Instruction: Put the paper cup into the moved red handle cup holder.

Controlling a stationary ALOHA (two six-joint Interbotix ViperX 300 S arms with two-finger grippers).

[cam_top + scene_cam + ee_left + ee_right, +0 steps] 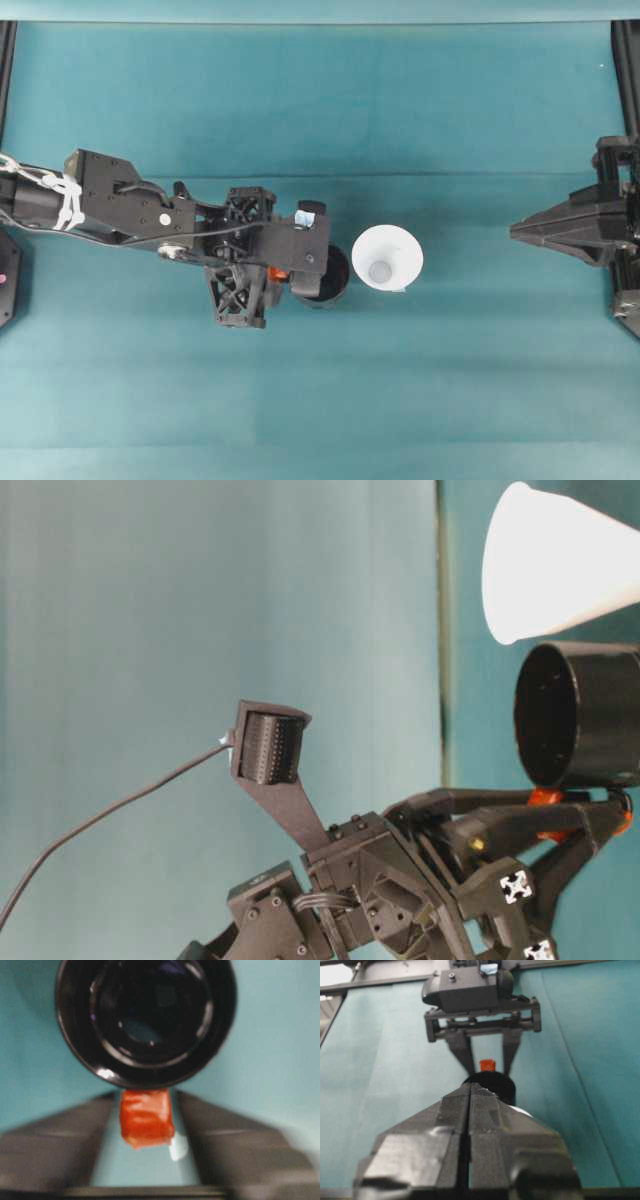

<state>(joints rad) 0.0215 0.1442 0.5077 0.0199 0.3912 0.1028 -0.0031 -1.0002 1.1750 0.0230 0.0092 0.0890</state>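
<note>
- Bench (300,100): a flat surface under a teal cloth that carries both task things near the middle of the overhead view.
- Paper cup (386,258): a white tapered cup standing upright with its wide rim upward, so that its small greyish bottom is seen through the mouth from above. It stands free on the bench, just beside the cup holder and on the side toward the right arm.
- In the table-level view the paper cup (560,565) and the cup holder (585,715) stand close together; whether their walls touch cannot be told.
- Cup holder (330,275): a round glossy black holder standing upright with its open mouth upward, partly covered from above by the left arm's camera mount. The left wrist view looks into its dark hollow (145,1015).
- Orange-red handle (146,1117): a small tab on the holder's side, pointing toward the left arm and lying between the two fingers (55,1140) of the left hand.
- Left hand (290,272): reached out to the holder, fingers spread to either side of the handle with bench cloth visible in the gaps, so it is released rather than clenched on the tab.
- Right hand (515,231): well apart from both cups at the right of the overhead view, pointing toward them. Its two fingers (435,1125) are pressed flat together with nothing between them.
</note>
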